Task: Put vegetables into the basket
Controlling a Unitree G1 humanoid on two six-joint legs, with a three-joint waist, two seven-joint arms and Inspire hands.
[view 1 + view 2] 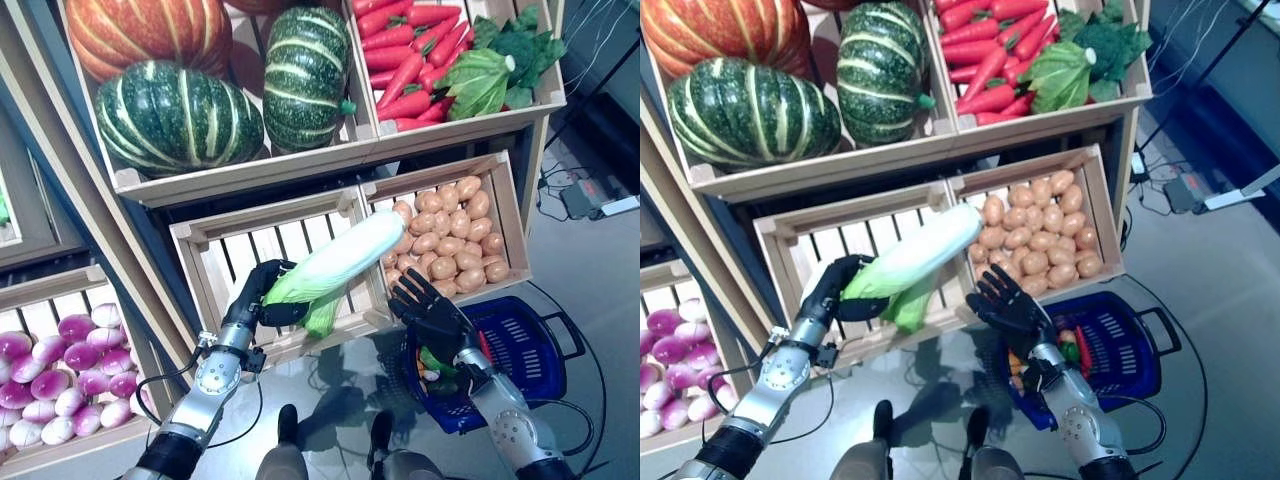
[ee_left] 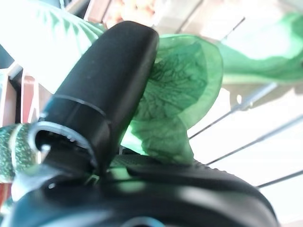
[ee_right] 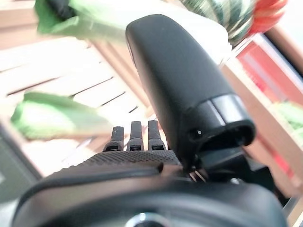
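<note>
A long white napa cabbage [image 1: 338, 258] with green leaves at its lower end hangs in the air in front of a slatted wooden crate [image 1: 265, 262] with another cabbage in it. My left hand [image 1: 262, 292] is shut on its green leafy end [image 2: 175, 99]. My right hand [image 1: 428, 310] is open, fingers spread, just right of the cabbage and not touching it. Behind and below that hand, a blue basket [image 1: 525, 350] on the floor holds a few vegetables [image 1: 1072, 350].
A crate of potatoes [image 1: 450, 232] sits right of the cabbage crate. Above are striped green pumpkins [image 1: 180, 115], an orange pumpkin [image 1: 140, 30], carrots [image 1: 410, 50] and leafy greens [image 1: 500, 60]. Purple-white turnips [image 1: 55, 365] fill a crate at lower left.
</note>
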